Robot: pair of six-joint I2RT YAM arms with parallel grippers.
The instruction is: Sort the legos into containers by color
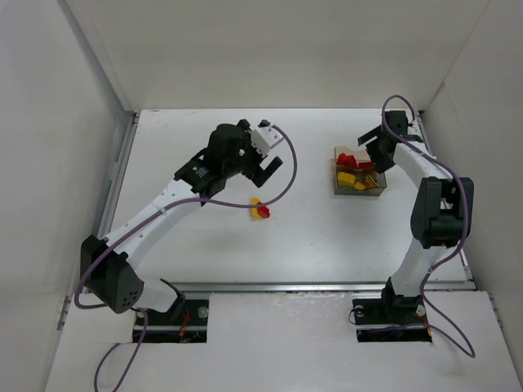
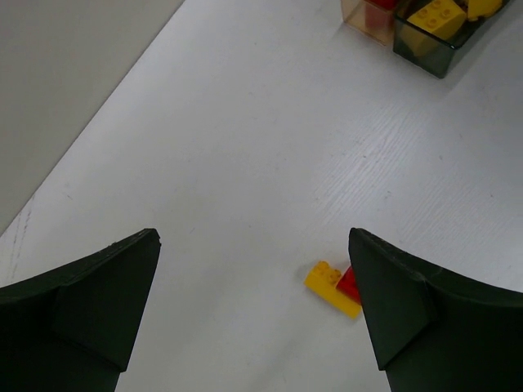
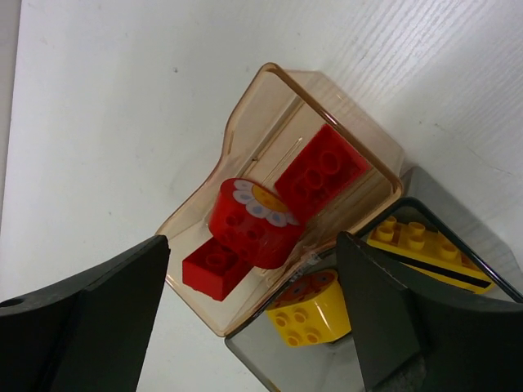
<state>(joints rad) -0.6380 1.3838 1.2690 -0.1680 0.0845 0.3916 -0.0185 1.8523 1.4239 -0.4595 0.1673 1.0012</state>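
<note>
Lego clump [image 2: 333, 286], one yellow brick joined to one red, lies on the table [image 2: 245, 122] just beside a fingertip of the left gripper [image 2: 253, 238], which hides part of the red one. That gripper's jaws are spread wide with nothing between them, and it hangs above the bare surface. In the top view a purple cable [image 1: 291, 167] from the left arm loops down close to the clump.

Right gripper [image 3: 253, 245] also has its jaws apart and empty, hovering over the two adjoining tubs at the table's far right. Whether it touches them I cannot tell. The beige tub [image 3: 278, 75] holds three red pieces [image 3: 323, 171] — a flat brick, a small brick and a round one with a daisy print. The grey tub [image 3: 490, 282] holds yellow pieces [image 3: 417, 245]. The clump and tubs are well apart.
</note>
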